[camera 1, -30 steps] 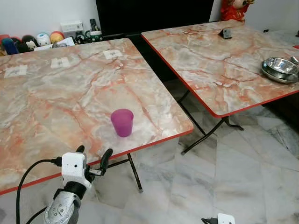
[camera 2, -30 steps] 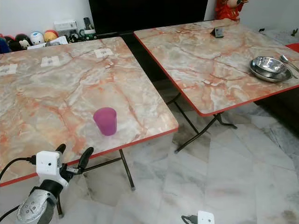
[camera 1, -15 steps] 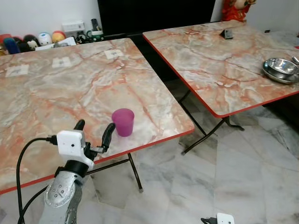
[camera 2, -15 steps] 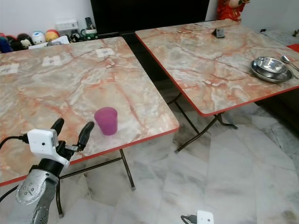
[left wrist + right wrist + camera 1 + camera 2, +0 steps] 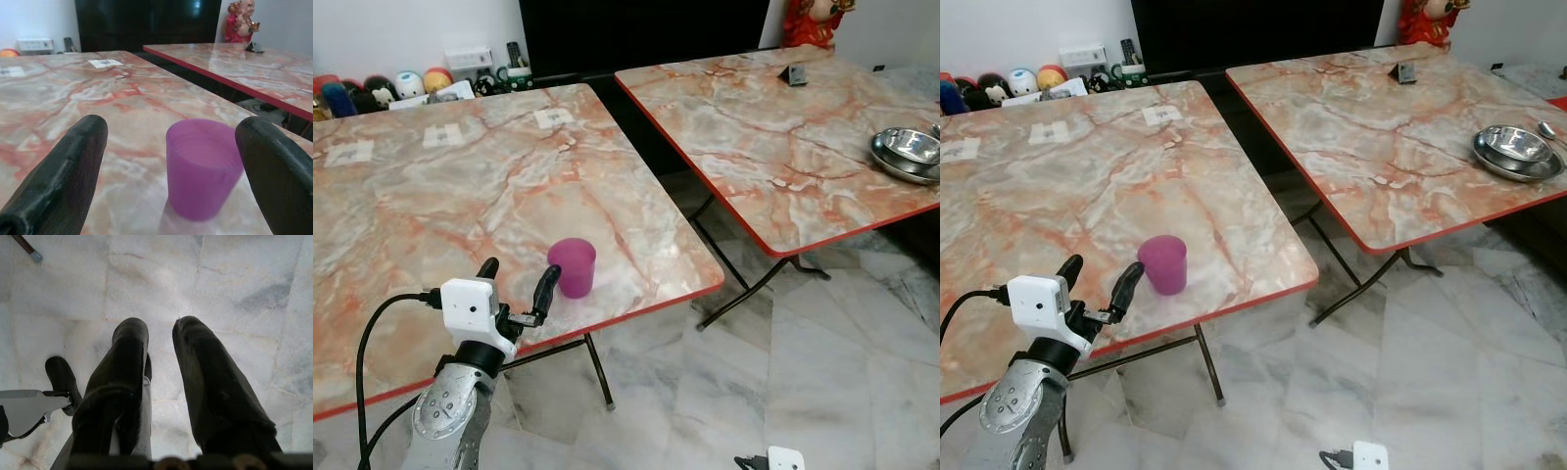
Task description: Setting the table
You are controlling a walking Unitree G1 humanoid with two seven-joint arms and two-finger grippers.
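A purple plastic cup (image 5: 572,266) stands upright on the nearer marble-patterned counter (image 5: 431,196), close to its front edge and toward its front right corner. The left gripper (image 5: 518,285) hovers at that front edge just short of the cup, its fingers (image 5: 58,171) spread wide with the cup framed between them but untouched. The right gripper (image 5: 161,377) hangs low over the white marble floor (image 5: 783,372), its fingers slightly parted and holding nothing. On the second counter (image 5: 773,127), near its right edge, sits a stack of steel bowls (image 5: 908,152). Small paper cards (image 5: 442,135) lie along the far edge of the nearer counter.
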